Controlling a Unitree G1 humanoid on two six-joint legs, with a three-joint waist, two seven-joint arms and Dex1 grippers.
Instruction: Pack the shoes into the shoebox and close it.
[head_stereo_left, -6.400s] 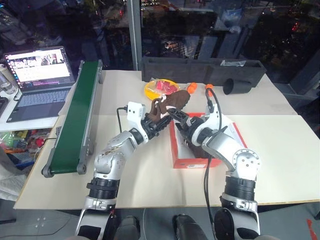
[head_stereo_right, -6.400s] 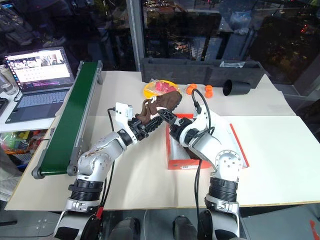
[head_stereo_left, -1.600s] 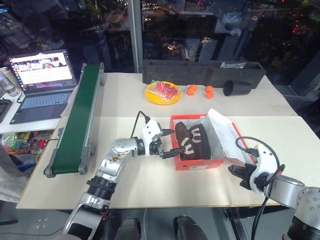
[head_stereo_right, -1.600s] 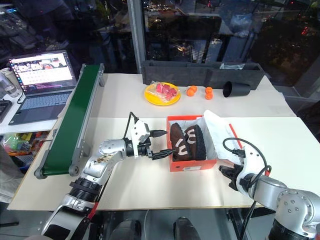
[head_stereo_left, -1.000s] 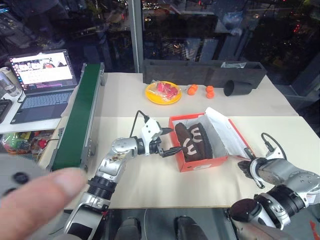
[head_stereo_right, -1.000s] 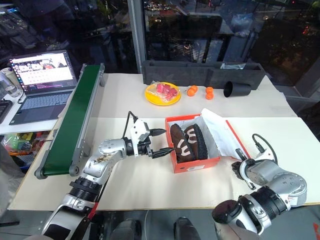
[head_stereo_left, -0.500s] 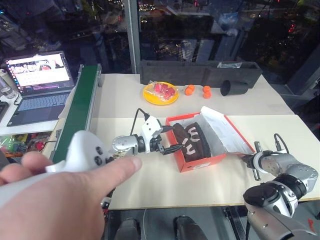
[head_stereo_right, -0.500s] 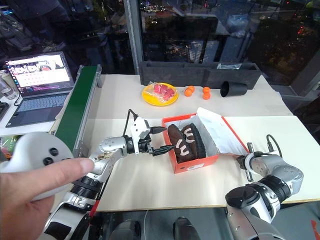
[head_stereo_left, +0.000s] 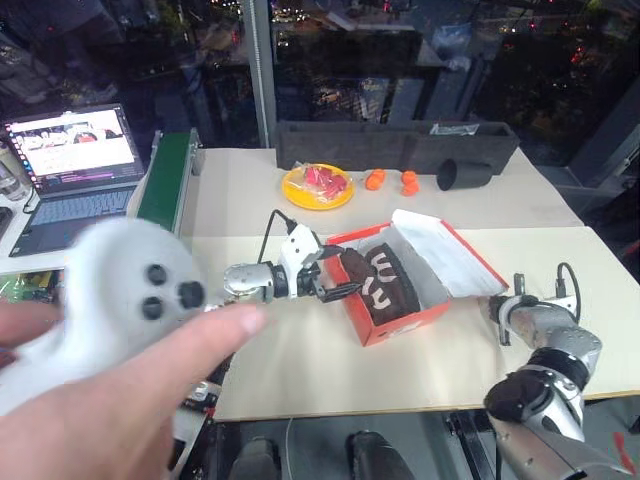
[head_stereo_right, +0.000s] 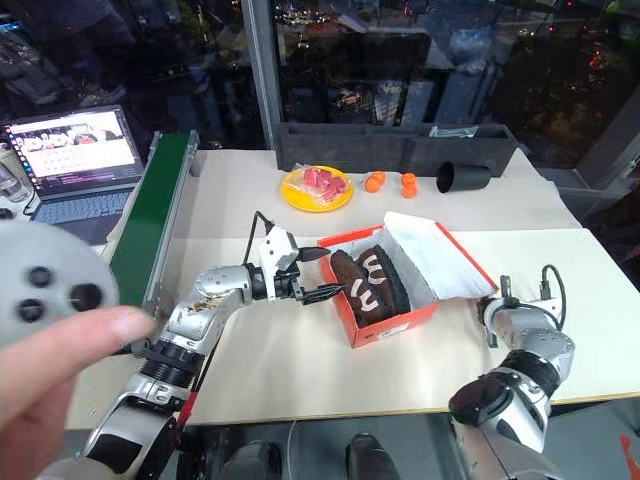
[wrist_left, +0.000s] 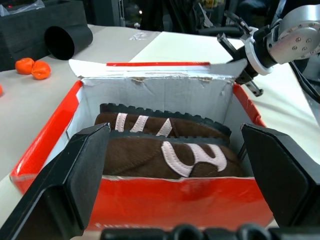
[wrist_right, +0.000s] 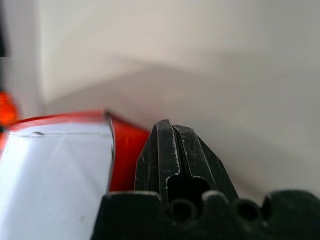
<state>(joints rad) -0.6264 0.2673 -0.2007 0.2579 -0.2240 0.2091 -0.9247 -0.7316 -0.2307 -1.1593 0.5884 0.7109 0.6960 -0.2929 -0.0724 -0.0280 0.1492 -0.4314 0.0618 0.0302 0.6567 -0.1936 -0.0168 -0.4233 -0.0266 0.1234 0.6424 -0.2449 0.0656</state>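
Observation:
The red-orange shoebox (head_stereo_left: 405, 318) stands open mid-table, its lid (head_stereo_left: 440, 255) leaning back to the right with the white inside up. Two dark brown shoes (head_stereo_left: 380, 283) with white markings lie side by side inside it. My left gripper (head_stereo_left: 335, 277) is open, level, at the box's left wall; in the left wrist view its fingers (wrist_left: 80, 165) frame the box (wrist_left: 175, 202) and the shoes (wrist_left: 165, 150). My right gripper (head_stereo_left: 496, 306) is shut, its tips (wrist_right: 172, 131) at the lid's red outer edge (wrist_right: 125, 145), with nothing in it.
A person's hand holding a white controller (head_stereo_left: 110, 300) fills the near left. Beyond it are a green conveyor (head_stereo_left: 160, 180) and a laptop (head_stereo_left: 70, 160). At the back are a yellow plate (head_stereo_left: 316, 185), oranges (head_stereo_left: 376, 180), a black cup (head_stereo_left: 460, 175) and a long dark tray (head_stereo_left: 390, 145).
My right gripper has moved from over the box down to the lid's edge, rolling as it went. A person's hand with a controller has come in. The left gripper opened wider and moved a little.

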